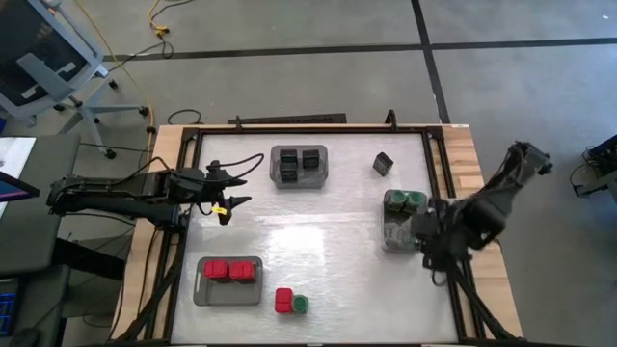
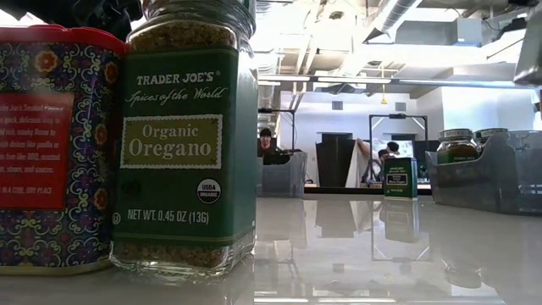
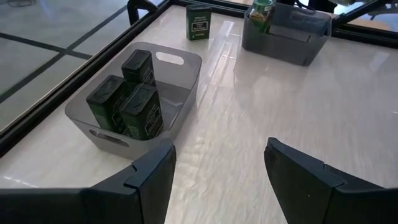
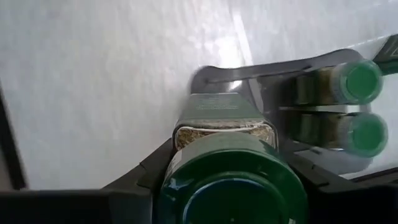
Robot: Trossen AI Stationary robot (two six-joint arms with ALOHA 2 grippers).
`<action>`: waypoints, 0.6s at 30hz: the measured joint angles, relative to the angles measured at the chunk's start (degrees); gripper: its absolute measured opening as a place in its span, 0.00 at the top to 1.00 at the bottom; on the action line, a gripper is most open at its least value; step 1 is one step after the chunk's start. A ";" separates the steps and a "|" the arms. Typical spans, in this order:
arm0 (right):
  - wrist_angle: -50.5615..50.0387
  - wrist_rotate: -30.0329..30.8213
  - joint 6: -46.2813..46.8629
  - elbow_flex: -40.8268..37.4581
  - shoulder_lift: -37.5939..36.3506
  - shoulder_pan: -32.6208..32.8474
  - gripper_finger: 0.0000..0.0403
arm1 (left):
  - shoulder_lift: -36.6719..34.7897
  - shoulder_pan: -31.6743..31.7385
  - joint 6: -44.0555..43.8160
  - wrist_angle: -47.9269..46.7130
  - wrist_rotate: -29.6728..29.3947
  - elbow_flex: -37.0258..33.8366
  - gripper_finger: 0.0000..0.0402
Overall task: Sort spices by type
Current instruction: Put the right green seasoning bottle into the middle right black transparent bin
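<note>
Nearest you at the tabletop's (image 1: 318, 241) front edge, a red box (image 1: 283, 301) and an oregano jar (image 1: 300, 305) stand touching. Just left of them, a grey tray (image 1: 229, 294) holds two red boxes (image 1: 229, 271). On your right, the right claw (image 4: 227, 165) carries a green-lidded jar (image 4: 233, 180) in the air by the near end of the right-hand tray (image 1: 388, 236), where two more green-lidded jars (image 1: 406, 200) stand at its far end. On your left, the left claw (image 1: 231, 191) hovers over bare tabletop, its fingers (image 3: 152, 177) partly spread with nothing between them. Farther back, the far tray (image 1: 299, 175) holds three black tins (image 3: 127, 93). One black tin (image 1: 384, 164) stands alone near the far right corner.
</note>
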 joint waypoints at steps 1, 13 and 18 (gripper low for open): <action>0.21 -0.54 -2.62 -1.03 -1.22 -1.75 0.46 | 0.02 0.00 0.00 -0.01 0.00 -0.02 0.41; 11.68 -7.53 -16.44 -21.48 -13.87 -14.16 0.46 | 0.00 0.02 0.02 0.08 0.00 -0.02 0.41; 12.22 -9.36 -16.91 -26.48 -14.64 -14.37 0.46 | 0.01 0.01 0.02 0.12 0.00 0.01 0.41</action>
